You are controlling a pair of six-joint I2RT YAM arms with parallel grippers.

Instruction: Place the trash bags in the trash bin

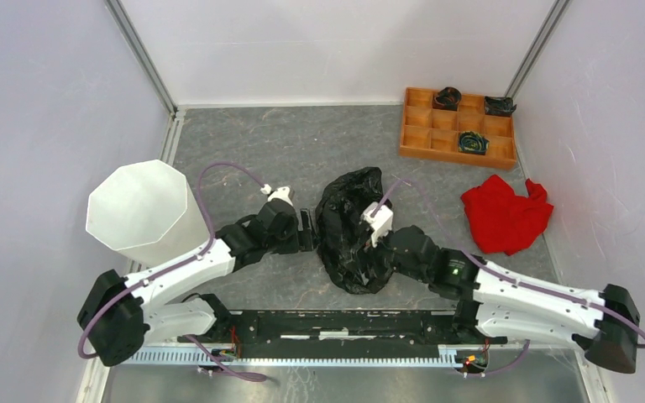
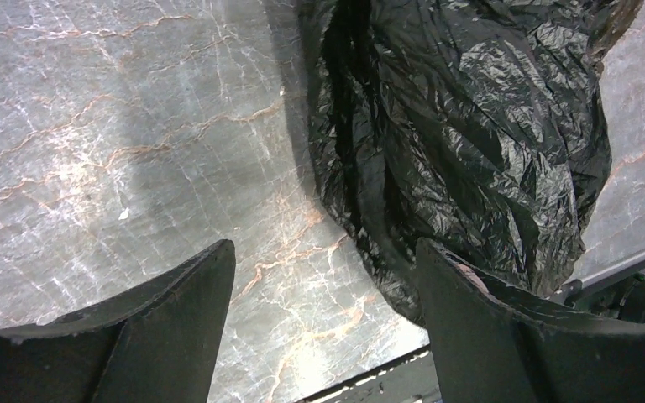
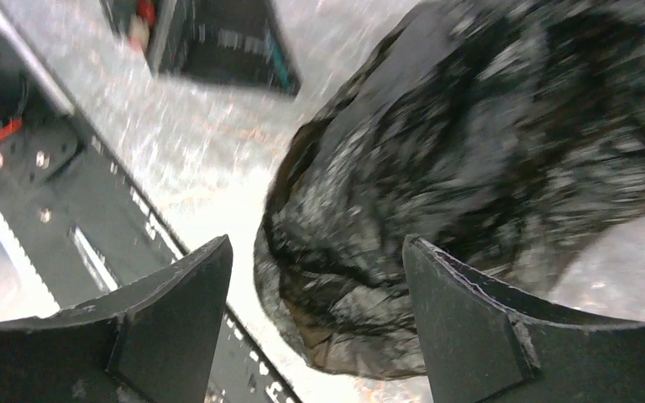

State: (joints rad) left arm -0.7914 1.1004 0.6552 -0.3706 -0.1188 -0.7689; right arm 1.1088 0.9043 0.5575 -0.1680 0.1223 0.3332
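Note:
The trash bag [image 1: 348, 227], crumpled glossy black film, lies on the grey marbled table in the middle of the top view. The white faceted trash bin [image 1: 138, 210] stands upright at the left, apart from the bag. My left gripper [image 1: 306, 231] is low at the bag's left edge; in the left wrist view the left gripper [image 2: 323, 252] is open over bare table, with the bag [image 2: 470, 143] against its right finger. My right gripper [image 1: 371, 239] hangs over the bag's near part. The blurred right wrist view shows that gripper [image 3: 315, 252] open, the bag [image 3: 437, 168] lying loose between its fingers.
A red cloth [image 1: 504, 217] lies at the right. An orange compartmented tray [image 1: 445, 156] with dark rolled items sits at the back right. The arms' black base rail [image 1: 344, 323] runs along the near edge, close to the bag's near end. White walls enclose the table.

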